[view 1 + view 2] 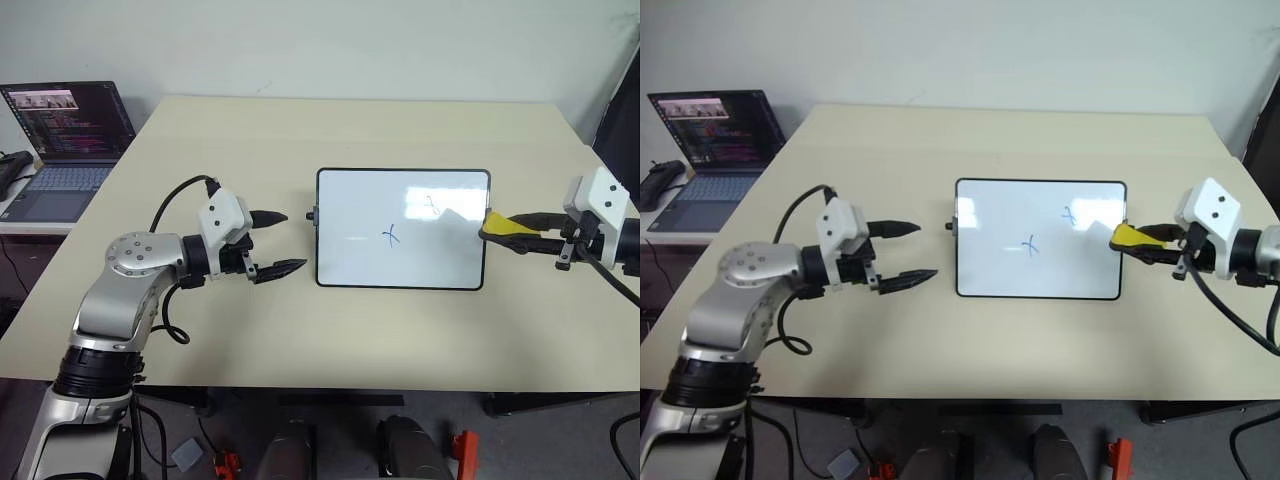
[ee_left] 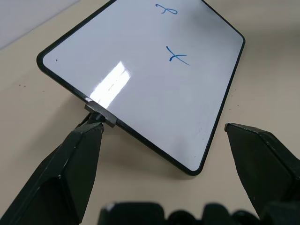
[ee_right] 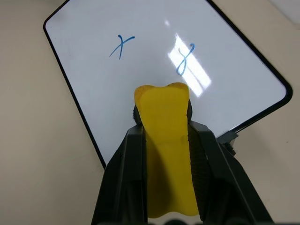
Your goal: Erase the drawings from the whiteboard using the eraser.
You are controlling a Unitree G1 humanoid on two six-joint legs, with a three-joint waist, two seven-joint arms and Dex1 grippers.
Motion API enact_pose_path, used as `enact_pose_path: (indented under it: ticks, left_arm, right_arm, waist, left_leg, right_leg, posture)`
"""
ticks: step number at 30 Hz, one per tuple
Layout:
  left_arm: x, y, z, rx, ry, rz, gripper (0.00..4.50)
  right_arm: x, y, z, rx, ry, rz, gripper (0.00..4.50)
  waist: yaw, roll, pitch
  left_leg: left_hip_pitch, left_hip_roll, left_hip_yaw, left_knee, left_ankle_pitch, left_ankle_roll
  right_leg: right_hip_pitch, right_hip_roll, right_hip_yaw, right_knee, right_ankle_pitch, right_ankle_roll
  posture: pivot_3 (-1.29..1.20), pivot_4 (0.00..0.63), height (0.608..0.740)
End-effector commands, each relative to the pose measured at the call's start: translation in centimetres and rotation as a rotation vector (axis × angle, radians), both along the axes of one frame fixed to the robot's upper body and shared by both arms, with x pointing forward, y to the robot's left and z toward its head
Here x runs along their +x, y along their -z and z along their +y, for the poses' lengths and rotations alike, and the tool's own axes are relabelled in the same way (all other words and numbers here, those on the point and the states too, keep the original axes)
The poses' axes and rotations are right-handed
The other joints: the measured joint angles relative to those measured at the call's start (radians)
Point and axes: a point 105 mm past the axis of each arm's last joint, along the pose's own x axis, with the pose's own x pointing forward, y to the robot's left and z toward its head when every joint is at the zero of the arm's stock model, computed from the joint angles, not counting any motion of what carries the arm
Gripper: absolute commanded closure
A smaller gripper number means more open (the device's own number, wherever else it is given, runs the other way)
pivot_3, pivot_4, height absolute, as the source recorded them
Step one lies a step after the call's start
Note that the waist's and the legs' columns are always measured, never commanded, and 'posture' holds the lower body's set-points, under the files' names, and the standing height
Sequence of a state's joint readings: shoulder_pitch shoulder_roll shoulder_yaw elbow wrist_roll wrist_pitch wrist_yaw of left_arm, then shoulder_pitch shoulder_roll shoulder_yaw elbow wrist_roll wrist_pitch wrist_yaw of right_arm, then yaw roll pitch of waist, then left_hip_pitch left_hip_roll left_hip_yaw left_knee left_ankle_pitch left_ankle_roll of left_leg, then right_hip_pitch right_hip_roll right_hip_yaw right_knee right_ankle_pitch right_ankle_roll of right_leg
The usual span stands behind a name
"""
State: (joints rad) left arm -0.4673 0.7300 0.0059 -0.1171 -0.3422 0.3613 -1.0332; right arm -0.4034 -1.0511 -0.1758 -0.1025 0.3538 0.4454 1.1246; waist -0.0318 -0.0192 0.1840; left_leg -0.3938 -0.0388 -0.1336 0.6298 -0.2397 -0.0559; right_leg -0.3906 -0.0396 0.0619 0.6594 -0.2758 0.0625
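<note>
Right wrist view: claw around eraser

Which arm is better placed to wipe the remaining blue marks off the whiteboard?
The right. Its gripper holds the yellow eraser at the whiteboard's edge beside the loop mark. The left gripper hangs open and empty off the opposite edge.
</note>
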Motion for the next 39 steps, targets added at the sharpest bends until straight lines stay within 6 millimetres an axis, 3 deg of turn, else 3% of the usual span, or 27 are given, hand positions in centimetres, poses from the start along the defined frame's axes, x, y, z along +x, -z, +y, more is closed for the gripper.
enact_pose_path:
  ticks: [1, 18, 32, 36, 39]
  left_arm:
    - [-0.1, -1.7, -0.5, 0.000, 0.020, -0.082, 0.00]
    - [-0.1, -2.5, -1.1, -0.009, 0.033, -0.106, 0.00]
    - [-0.1, -2.0, -1.3, -0.020, 0.029, -0.089, 0.00]
    - [-0.1, -1.9, -1.4, -0.025, 0.032, -0.089, 0.00]
    - [0.0, -1.9, -1.4, -0.024, 0.035, -0.087, 0.00]
  right_arm:
    - [-0.2, -1.4, -0.1, -0.016, -0.007, -0.051, 3.64]
    - [-0.1, -1.7, 0.6, -0.021, -0.026, -0.067, 3.64]
    - [-0.4, -2.0, 0.4, -0.072, -0.022, -0.069, 3.64]
    - [-0.6, -2.4, 1.0, -0.079, -0.048, -0.079, 3.64]
    - [-0.2, -3.5, 2.7, -0.038, -0.084, -0.145, 3.64]
  waist:
    - [0.000, 0.000, 0.000]
    - [0.000, 0.000, 0.000]
    - [0.000, 0.000, 0.000]
    - [0.000, 0.000, 0.000]
    - [-0.003, 0.000, 0.000]
  left_leg:
    - [0.000, 0.000, 0.000, 0.000, 0.000, 0.000]
    - [0.000, 0.000, 0.000, 0.001, 0.000, 0.000]
    - [0.000, 0.000, 0.000, 0.001, 0.000, 0.000]
    - [0.000, 0.000, 0.000, 0.001, 0.000, 0.000]
    - [0.001, 0.000, 0.001, 0.001, 0.000, 0.000]
  right_leg:
    - [0.000, 0.000, 0.000, 0.000, 0.000, 0.000]
    - [0.000, 0.000, 0.000, 0.001, 0.000, 0.000]
    - [0.000, 0.000, 0.000, 0.002, 0.000, 0.000]
    - [0.000, 0.000, 0.000, 0.002, 0.000, 0.000]
    - [0.000, 0.000, 0.001, 0.003, 0.000, 0.000]
  posture:
    - [0.00, 0.150, 0.740]
    - [0.00, 0.150, 0.740]
    - [0.00, 0.150, 0.740]
    - [0.00, 0.150, 0.740]
    - [0.00, 0.150, 0.740]
